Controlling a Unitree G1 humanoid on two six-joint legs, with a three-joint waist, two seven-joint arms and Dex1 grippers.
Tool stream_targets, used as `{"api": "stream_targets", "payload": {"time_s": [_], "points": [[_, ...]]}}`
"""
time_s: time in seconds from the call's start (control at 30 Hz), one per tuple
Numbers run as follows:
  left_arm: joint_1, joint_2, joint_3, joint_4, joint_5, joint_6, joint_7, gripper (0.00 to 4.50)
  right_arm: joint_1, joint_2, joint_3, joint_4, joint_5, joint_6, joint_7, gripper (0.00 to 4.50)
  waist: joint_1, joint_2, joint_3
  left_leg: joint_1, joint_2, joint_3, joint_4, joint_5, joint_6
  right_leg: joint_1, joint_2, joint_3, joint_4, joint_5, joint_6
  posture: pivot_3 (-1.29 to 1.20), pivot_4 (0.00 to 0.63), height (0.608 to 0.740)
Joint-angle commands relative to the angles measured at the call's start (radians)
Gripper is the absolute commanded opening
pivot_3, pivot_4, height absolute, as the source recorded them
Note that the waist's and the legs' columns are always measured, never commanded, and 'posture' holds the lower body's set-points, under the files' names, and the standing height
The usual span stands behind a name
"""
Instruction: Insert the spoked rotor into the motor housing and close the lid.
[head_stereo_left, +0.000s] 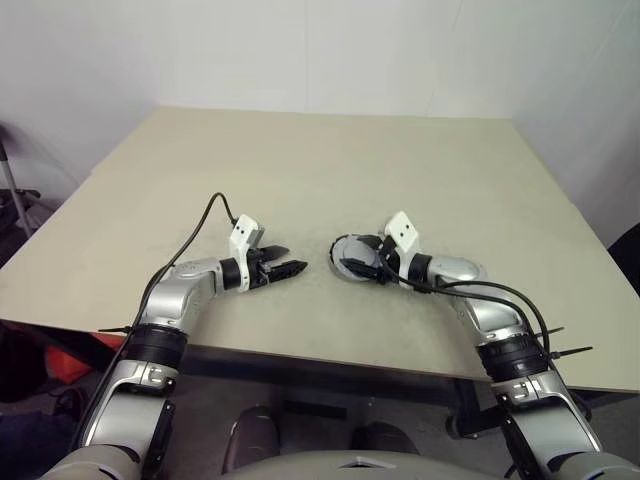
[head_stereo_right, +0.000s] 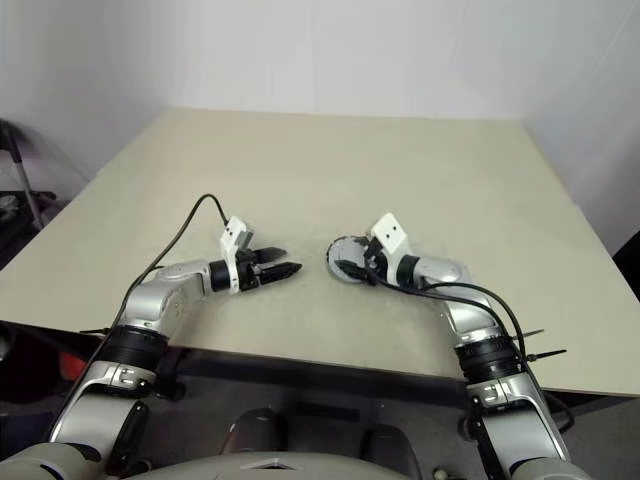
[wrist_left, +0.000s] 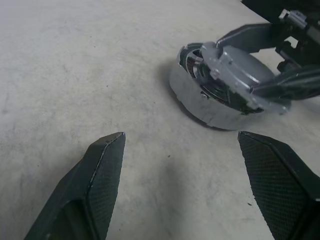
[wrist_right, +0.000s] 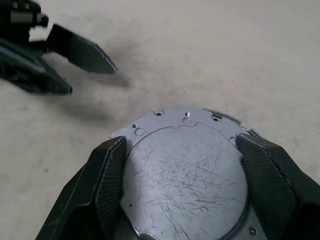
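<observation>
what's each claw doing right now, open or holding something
Left claw: open, holding nothing, above the table.
Right claw: fingers on either side of the lid, which sits tilted over the motor housing.

- The lid (wrist_right: 185, 170), a scratched silver-grey disc, is seen tilted over the motor housing, one edge raised.
- The motor housing (wrist_left: 200, 102), a shiny round cup, is set on the bench; dark windings are glimpsed inside.

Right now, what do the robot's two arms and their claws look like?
Both arms have silver-grey shells with black ribbed joint bands. Each wrist carries a white block. The left claw and right claw each have two black tapered fingers with cross-hatched textured pads. A black cable loops along the left arm; more black cables and zip ties run on the right arm.
</observation>
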Motion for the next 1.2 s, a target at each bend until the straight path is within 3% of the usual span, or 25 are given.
{"api": "stream_targets", "payload": {"time_s": [0.03,0.4,1.2], "points": [[0.0,-0.002,0.002,-0.025,0.003,-0.018,0.005,3.8,-0.046,0.012,-0.019,-0.062,0.023,0.033,-0.004,3.04,0.0,0.0,0.0,0.0,0.0,0.0,0.0,0.0,0.0,0.0,0.0,0.0,0.0,0.0,0.0,0.0,0.0,0.74],[0.018,-0.004,0.007,-0.046,0.005,-0.011,0.014,3.8,-0.066,0.06,0.035,0.077,-0.077,-0.044,-0.028,3.04,-0.003,0.0,0.0,-0.001,0.0,0.0,0.0,0.0,-0.001,-0.001,0.0,0.0,0.0,0.0,0.0,0.0,0.0,0.74],[0.04,-0.011,0.003,-0.065,0.004,-0.006,0.032,3.8,-0.12,0.116,0.018,0.162,-0.092,-0.01,-0.064,3.04,-0.029,0.0,0.0,0.002,0.0,0.0,0.0,0.0,0.0,0.001,0.0,0.0,0.001,0.0,0.0,0.0,0.0,0.74]]}}
